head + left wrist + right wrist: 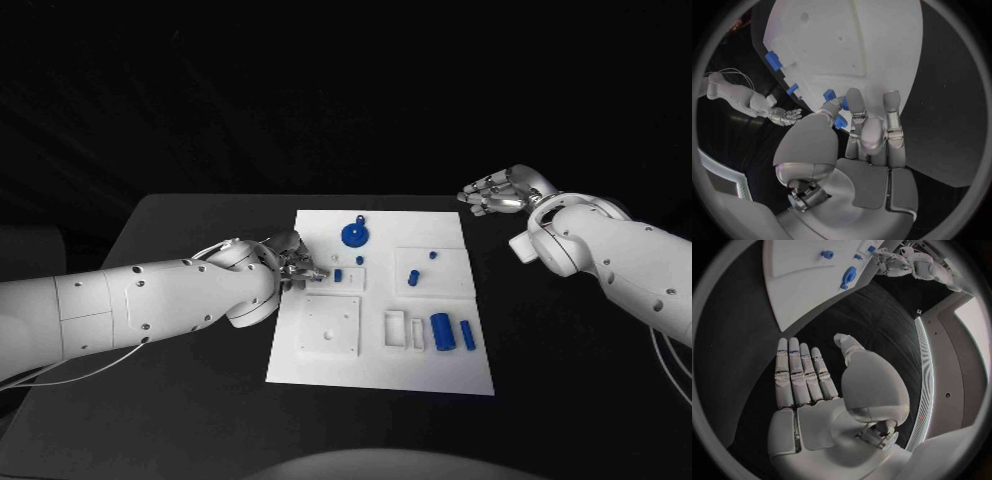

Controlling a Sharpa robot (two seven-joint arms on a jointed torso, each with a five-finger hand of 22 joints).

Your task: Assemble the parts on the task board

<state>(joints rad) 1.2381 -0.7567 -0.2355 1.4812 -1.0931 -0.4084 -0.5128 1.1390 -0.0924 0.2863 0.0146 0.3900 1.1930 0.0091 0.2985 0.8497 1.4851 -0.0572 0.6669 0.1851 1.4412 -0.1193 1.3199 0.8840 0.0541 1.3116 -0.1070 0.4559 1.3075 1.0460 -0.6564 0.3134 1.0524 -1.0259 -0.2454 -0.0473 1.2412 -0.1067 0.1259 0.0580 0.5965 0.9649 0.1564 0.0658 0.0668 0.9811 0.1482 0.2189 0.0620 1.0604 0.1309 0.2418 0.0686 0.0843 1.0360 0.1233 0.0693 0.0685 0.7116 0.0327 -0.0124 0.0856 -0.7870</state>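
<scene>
Surface: black table point(173, 400), white task board point(378, 372) at centre.
Left hand point(296, 260): at board's left edge, seemingly pinching a small blue part point(841, 121).
Right hand point(500, 192): off board, fingers straight, holding nothing.

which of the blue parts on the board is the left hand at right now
The small blue part at the board's left edge, right at the left hand; the blue disc and the blue cylinders lie apart from it.
</scene>
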